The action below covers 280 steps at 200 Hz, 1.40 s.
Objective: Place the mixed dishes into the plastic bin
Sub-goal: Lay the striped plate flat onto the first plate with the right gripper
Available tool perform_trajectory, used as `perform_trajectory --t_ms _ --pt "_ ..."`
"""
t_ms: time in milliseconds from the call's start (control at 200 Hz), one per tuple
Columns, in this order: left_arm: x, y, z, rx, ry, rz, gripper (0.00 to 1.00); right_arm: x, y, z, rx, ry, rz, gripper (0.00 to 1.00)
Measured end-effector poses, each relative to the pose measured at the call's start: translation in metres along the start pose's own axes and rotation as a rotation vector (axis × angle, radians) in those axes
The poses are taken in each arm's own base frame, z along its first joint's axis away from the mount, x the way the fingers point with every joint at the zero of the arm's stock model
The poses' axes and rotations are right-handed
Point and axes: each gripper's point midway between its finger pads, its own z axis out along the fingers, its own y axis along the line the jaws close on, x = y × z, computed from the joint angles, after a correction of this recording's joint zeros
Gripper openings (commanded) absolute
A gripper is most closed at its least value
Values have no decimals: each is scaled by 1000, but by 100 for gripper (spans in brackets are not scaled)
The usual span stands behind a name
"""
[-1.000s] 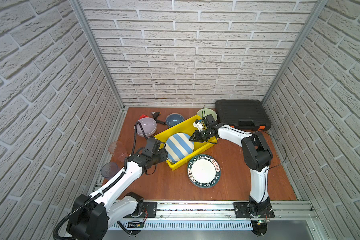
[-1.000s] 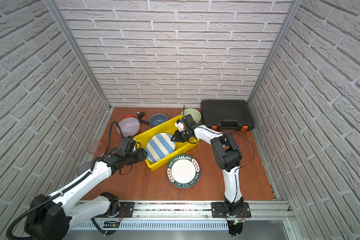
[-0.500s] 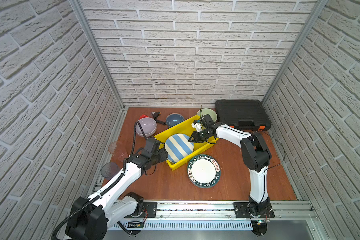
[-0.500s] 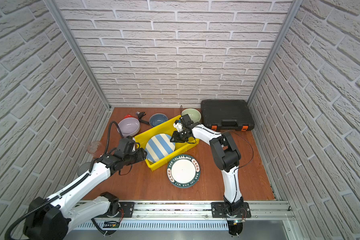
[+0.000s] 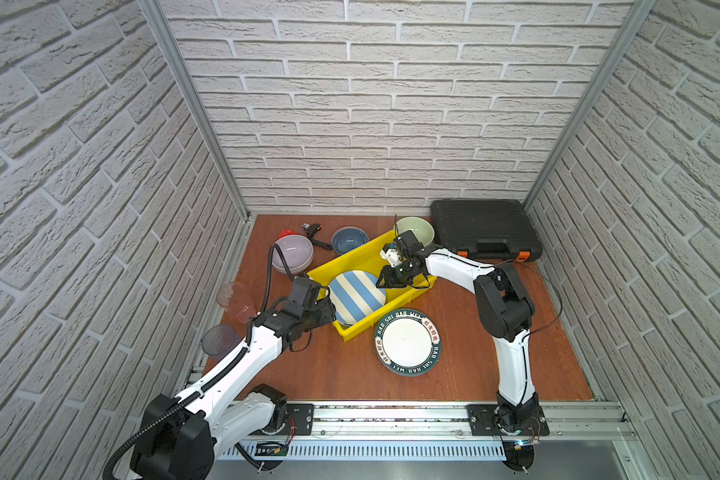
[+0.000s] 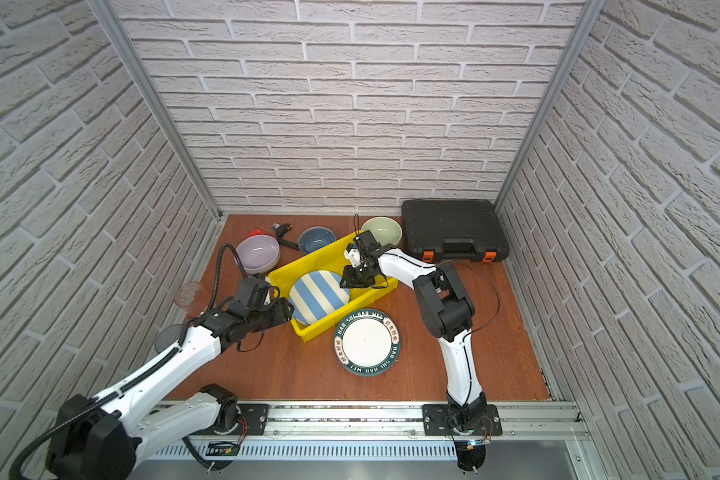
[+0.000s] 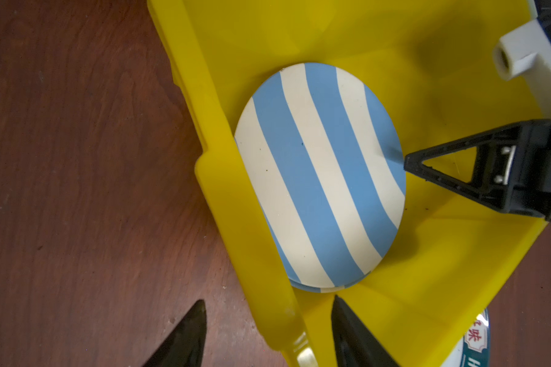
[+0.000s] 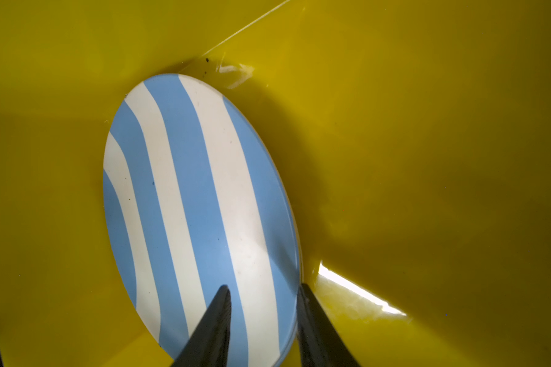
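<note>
**Right tool (image 8: 263, 286) parted at blue-white striped plate (image 8: 198, 190)**

Its jaws stand astride the rim. Round, with broad blue and cream bands, the plate lies in the yellow plastic bin (image 8: 427, 159), at the end nearer the left arm. Left tool (image 7: 268, 298), also apart, straddles the bin's wall.

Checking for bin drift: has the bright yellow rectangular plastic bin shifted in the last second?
No; the bin keeps the same gap to the black hard case.

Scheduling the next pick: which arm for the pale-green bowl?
Right. The pale-green bowl sits close behind the right hand, by the back corner of the yellow bin. The left hand straddles the bin's near-left wall, with the whole bin between.
</note>
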Motion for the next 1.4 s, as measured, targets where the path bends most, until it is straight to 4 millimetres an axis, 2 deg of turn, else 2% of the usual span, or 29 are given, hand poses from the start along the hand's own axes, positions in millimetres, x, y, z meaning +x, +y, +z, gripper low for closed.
perform_trajectory --t_ms 145,490,760,860,1035,1400 --pt "-1 -1 0 5 -4 1 63 0 2 0 13 1 -19 43" --pt "-3 -5 2 21 -9 4 62 3 -7 -2 98 10 -31 51" --pt "-4 -6 5 21 -7 4 61 -9 5 -7 121 -24 -83 54" --pt "-2 -5 7 20 1 4 61 -6 7 -2 128 -10 -89 66" --pt "-2 -6 8 21 4 4 61 4 5 8 148 30 -99 66" --pt "-1 -7 10 33 5 4 60 7 10 16 153 44 -120 65"
